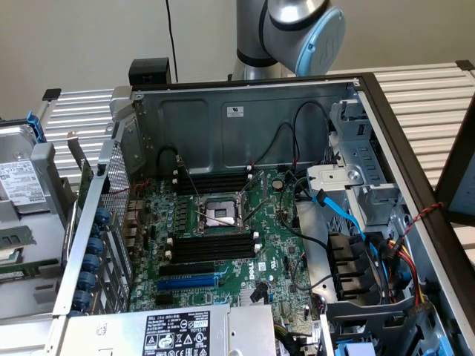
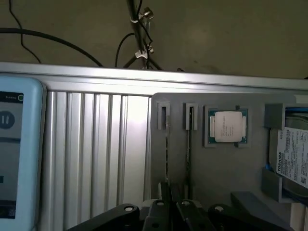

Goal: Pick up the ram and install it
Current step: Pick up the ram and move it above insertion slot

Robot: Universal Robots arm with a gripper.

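Note:
In the wrist view, two thin ram sticks stand on edge in narrow slots of a grey holder tray (image 2: pixel 216 168): one ram (image 2: pixel 166 144) and a second (image 2: pixel 189 144) beside it. My gripper (image 2: pixel 175 195) hangs above the tray, at the near end of these two sticks. Whether it touches either stick cannot be made out. In the exterior view the open computer case (image 1: pixel 245 111) lies on its side with the green motherboard (image 1: pixel 274 245) exposed. Long black memory slots (image 1: pixel 211 248) run beside the CPU socket (image 1: pixel 219 213).
A CPU chip (image 2: pixel 227 126) sits in the tray next to the sticks, and a labelled hard drive (image 2: pixel 293 154) lies past it. A light-blue tablet (image 2: pixel 14 154) rests on the ribbed metal table (image 2: pixel 96 144). Cables (image 1: pixel 349 215), a drive cage (image 1: pixel 364 185) and a blue slot (image 1: pixel 189 282) crowd the case.

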